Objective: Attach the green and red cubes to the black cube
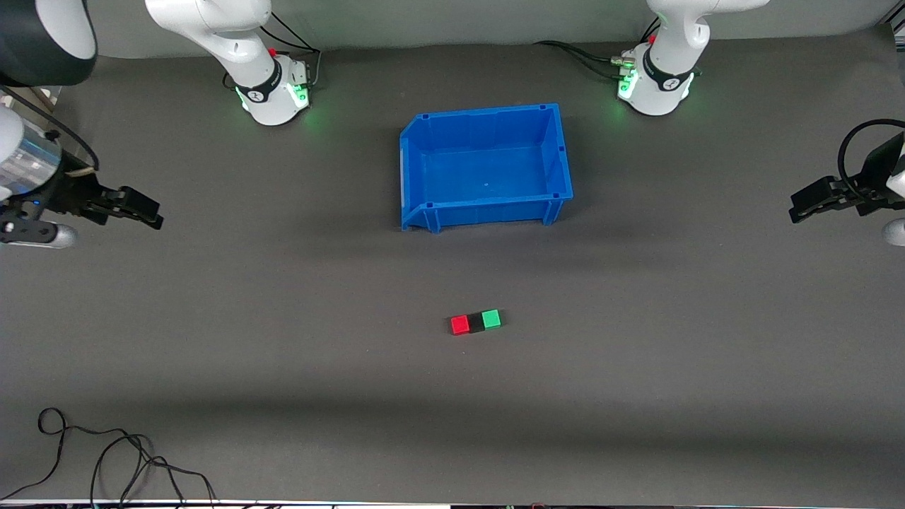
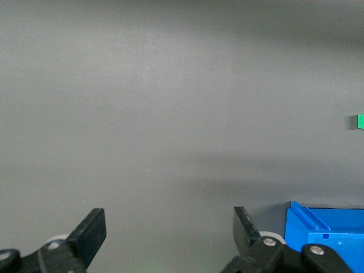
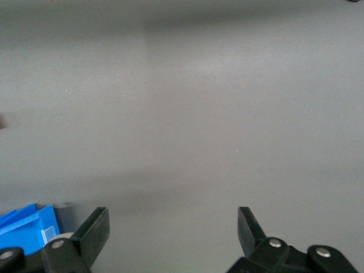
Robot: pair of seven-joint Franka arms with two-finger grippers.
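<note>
The red cube (image 1: 459,324), the black cube (image 1: 476,322) and the green cube (image 1: 491,319) sit in a touching row on the grey mat, the black one in the middle, nearer to the front camera than the blue bin. The green cube also shows at the edge of the left wrist view (image 2: 360,121). My left gripper (image 1: 797,210) is open and empty at the left arm's end of the table; it also shows in the left wrist view (image 2: 169,230). My right gripper (image 1: 152,215) is open and empty at the right arm's end; it also shows in the right wrist view (image 3: 173,230). The left arm waits; the right arm is moving.
An empty blue bin (image 1: 558,152) stands mid-table near the robot bases; a corner of it shows in the left wrist view (image 2: 324,227) and in the right wrist view (image 3: 25,227). Loose black cable (image 1: 106,452) lies at the table's front edge toward the right arm's end.
</note>
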